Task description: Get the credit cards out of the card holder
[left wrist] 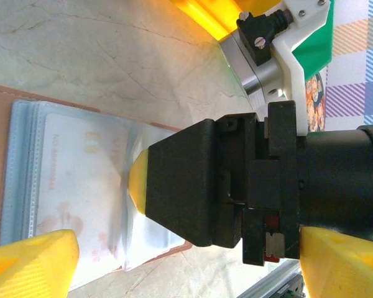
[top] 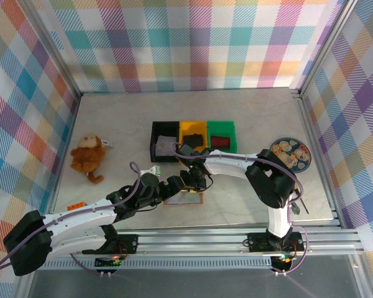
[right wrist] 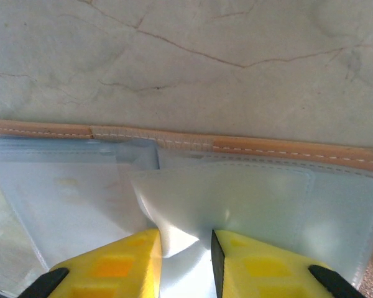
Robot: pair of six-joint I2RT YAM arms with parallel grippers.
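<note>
The right fingers (right wrist: 118, 267) stand close together, part open around a raised fold of clear sleeve that belongs to the card holder (right wrist: 267, 149). The right wrist view gives this close up: the pale blue-grey sleeves fan out from the fingers, and the stitched pinkish-tan leather edge runs across behind them against the marbled surface (right wrist: 193, 56).

The left wrist view gives the other side. The left fingers (left wrist: 31, 261) are spread wide apart and hold nothing. Between them sits the black body of the right arm's tool, its yellow tip pressed down on the open card holder (left wrist: 68, 174). Faint print and reddish marks show through a sleeve there, as of a card inside.

From above, the card holder (top: 185, 199) lies open and flat on the surface, near the front edge, under both sets of fingers. Behind it stand three joined bins:
- The black bin (top: 154, 133) holds a grey item.
- The yellow bin (top: 194, 126) holds a black item.
- The green bin (top: 222, 126) holds a dark red one.

A plush monkey (top: 87, 155) lies well to the left, and a round patterned plate (top: 290, 153) to the right.
</note>
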